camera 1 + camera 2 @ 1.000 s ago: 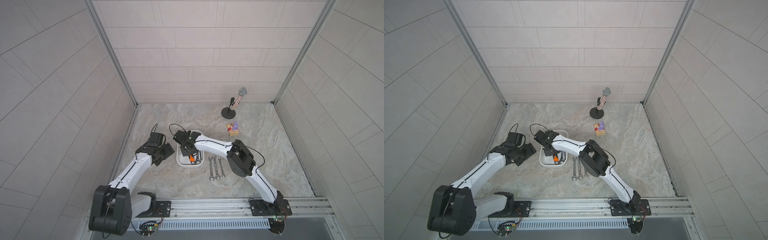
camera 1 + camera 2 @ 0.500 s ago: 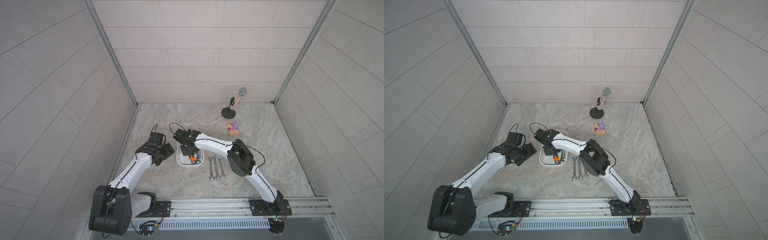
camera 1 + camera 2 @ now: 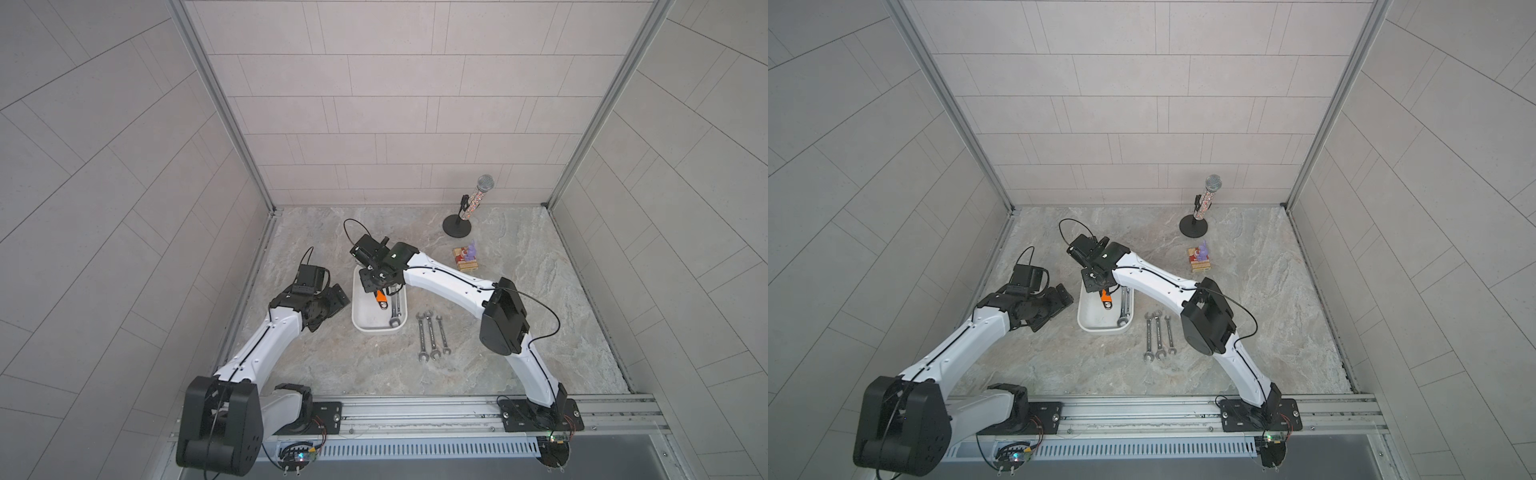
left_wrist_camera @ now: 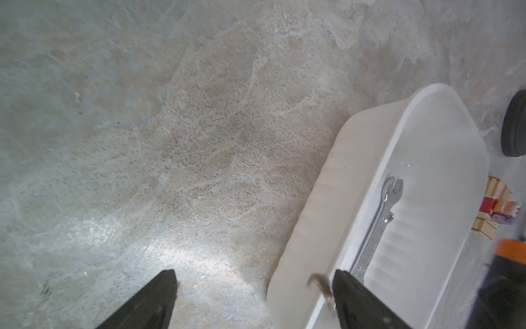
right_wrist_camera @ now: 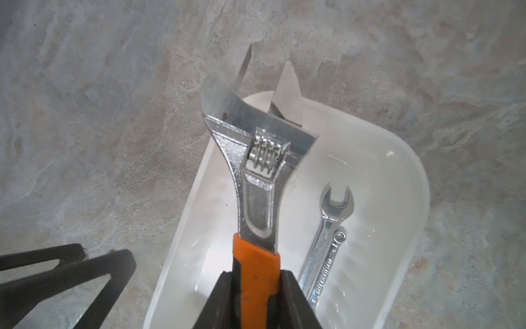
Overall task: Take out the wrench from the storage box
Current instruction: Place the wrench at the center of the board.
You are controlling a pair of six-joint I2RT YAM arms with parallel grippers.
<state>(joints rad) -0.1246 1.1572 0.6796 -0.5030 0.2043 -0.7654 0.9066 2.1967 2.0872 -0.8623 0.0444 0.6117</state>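
A glittery microphone (image 3: 475, 203) with a silver mesh head leans in a black stand, whose round base (image 3: 457, 228) sits near the table's far right corner. Just in front of it, apart from the base, a small purple figure (image 3: 471, 250) rests on a striped wooden block (image 3: 466, 264) with a red patch. The table (image 3: 540, 316) is marbled grey-beige. Pale tiled walls (image 3: 395, 104) enclose three sides, and a metal rail (image 3: 415, 415) runs along the front.

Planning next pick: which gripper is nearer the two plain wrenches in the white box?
Right. Right gripper, shut on the adjustable wrench, is over the box beside the two wrenches; left gripper is open at the opposite wall.
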